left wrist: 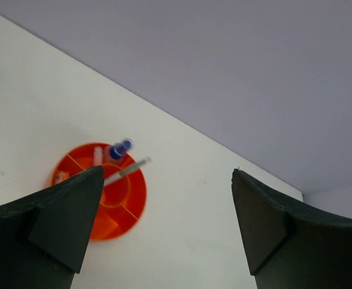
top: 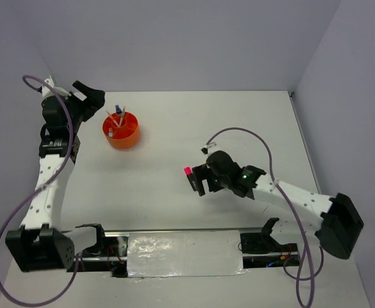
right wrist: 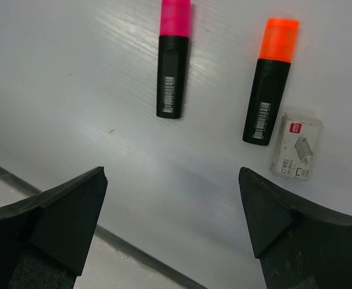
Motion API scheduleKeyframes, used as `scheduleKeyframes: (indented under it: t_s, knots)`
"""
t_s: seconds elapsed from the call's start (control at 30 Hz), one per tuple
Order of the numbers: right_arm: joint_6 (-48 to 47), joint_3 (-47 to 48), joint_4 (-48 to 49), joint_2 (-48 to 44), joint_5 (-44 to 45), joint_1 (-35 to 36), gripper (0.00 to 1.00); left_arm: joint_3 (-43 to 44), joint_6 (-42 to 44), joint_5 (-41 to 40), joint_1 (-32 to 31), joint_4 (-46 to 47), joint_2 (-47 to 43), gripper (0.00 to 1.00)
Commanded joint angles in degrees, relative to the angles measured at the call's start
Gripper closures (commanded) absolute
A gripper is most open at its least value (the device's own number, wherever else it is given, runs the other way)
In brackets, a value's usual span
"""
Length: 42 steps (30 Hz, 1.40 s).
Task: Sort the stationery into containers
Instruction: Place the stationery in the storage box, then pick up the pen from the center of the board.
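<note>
One white block [right wrist: 296,146], two highlighters [right wrist: 173,60] [right wrist: 269,81]

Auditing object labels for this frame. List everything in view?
organiser cup: 1, orange, round with dividers, far left of the table
blue marker: 1, blue, standing in the cup
pencil: 1, grey, leaning in the cup
other small pieces in the cup: too small to identify
pink highlighter: 1, black with pink cap, lying on the table mid-right
orange highlighter: 1, black with orange cap, lying beside the pink one, apart from it
white block: 1, white with a printed label, flat by the orange highlighter's black end
table: 1, white
left gripper: 1, black, open, near the cup
right gripper: 1, black, open, over the highlighters
</note>
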Motion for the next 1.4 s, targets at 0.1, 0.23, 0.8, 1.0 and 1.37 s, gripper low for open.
scheduleKeyframes:
  t_s: [0.1,0.23,0.8,1.0,1.37]
  knots:
    - [-2.03,9.82,-0.39,17.92,3.46,0.36,0.1,-3.05,5.81,-10.43,-8.59,-26.95,-15.38,0.01]
    - [-3.08,14.56,1.72,27.26,3.28,0.36,0.18,-9.37,9.77,-5.78,-9.3,-29.59,-23.75,0.01]
    - [-3.44,19.77,3.39,41.78,2.22,0.53,1.0,-16.42,16.9,4.59,-9.3,-29.77,-28.68,0.01]
    - [-0.98,12.32,11.89,24.34,-0.58,4.57,1.0,-20.19,6.99,20.3,-11.3,-18.37,-29.75,0.01]
    - [3.34,5.53,20.97,0.48,1.17,11.17,1.0,-16.42,-5.07,9.7,-36.35,-6.57,-18.24,0.07]
